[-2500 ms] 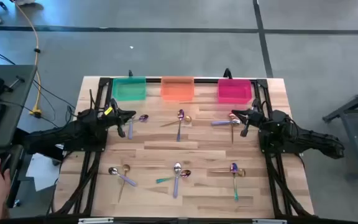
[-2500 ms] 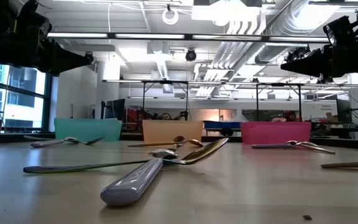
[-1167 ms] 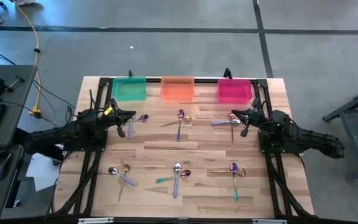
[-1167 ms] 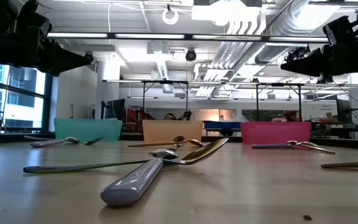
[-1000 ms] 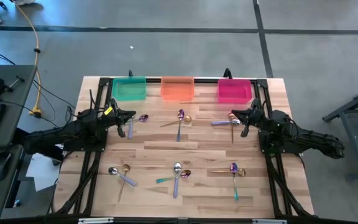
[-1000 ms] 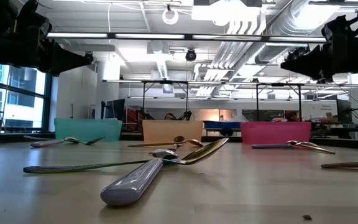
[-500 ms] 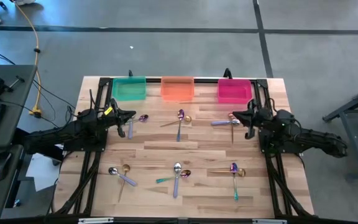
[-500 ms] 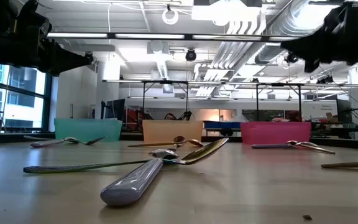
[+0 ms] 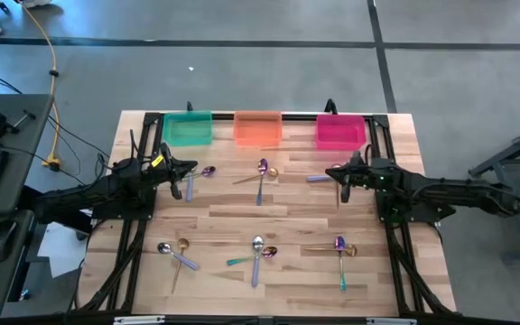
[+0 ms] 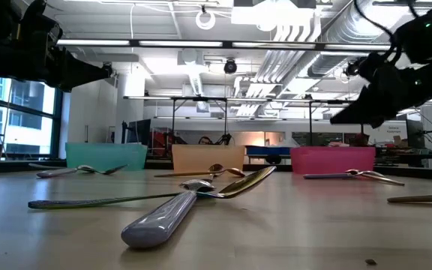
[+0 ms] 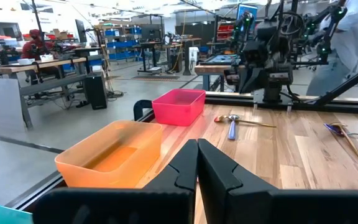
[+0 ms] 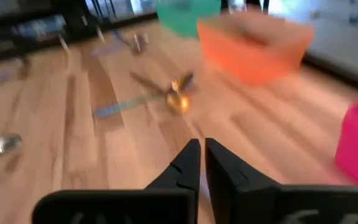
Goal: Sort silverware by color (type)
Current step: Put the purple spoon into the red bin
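wooden table (image 9: 278,203), silverware (image 9: 325,178) just below right fingers (image 9: 336,172), nearly closed, empty

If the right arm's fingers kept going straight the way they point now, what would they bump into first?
Probably the gold spoon lying on the table ahead of the right gripper, though depth is hard to judge. The orange bin sits further off and to one side. The fingers look nearly shut and hold nothing.

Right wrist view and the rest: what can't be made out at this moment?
- Right wrist view: motion blur; the spoon types near the orange bin can't be told.
- High view: the right gripper covers part of the cluster below the pink bin; the pieces there can't be counted.
- Low view: bin walls hide the bins' contents.
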`<action>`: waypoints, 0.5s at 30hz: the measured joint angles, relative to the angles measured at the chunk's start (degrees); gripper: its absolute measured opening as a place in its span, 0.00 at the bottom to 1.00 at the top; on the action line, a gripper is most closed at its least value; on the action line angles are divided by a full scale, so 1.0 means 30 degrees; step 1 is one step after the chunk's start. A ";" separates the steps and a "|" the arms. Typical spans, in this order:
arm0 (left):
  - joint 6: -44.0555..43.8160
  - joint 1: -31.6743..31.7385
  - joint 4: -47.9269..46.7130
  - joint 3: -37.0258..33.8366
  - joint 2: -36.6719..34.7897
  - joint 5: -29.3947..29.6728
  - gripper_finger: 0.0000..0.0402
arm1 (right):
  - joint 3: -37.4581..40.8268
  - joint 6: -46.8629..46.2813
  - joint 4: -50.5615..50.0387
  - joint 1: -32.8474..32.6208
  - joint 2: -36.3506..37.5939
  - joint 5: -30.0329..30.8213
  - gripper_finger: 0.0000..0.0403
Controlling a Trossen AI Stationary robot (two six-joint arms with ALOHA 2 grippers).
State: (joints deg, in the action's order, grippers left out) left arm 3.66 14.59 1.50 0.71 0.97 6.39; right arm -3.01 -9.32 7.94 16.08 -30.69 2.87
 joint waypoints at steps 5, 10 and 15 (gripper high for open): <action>0.0000 0.0006 -0.0001 0.0000 0.0007 0.0000 0.00 | -0.0464 -0.0242 -0.0353 0.0000 -0.1844 0.0000 0.15; 0.0000 0.0000 -0.0006 0.0000 0.0007 -0.0001 0.00 | -0.1573 -0.0740 -0.0922 0.0000 -0.3519 0.0007 0.26; 0.0000 0.0000 -0.0002 0.0000 0.0007 -0.0002 0.00 | -0.3647 0.0214 -0.3507 0.0000 -0.5354 0.0921 0.32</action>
State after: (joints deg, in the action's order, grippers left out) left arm 3.66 14.59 1.49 0.71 0.99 6.39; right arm -13.95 -8.68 -2.58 16.08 -46.75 5.64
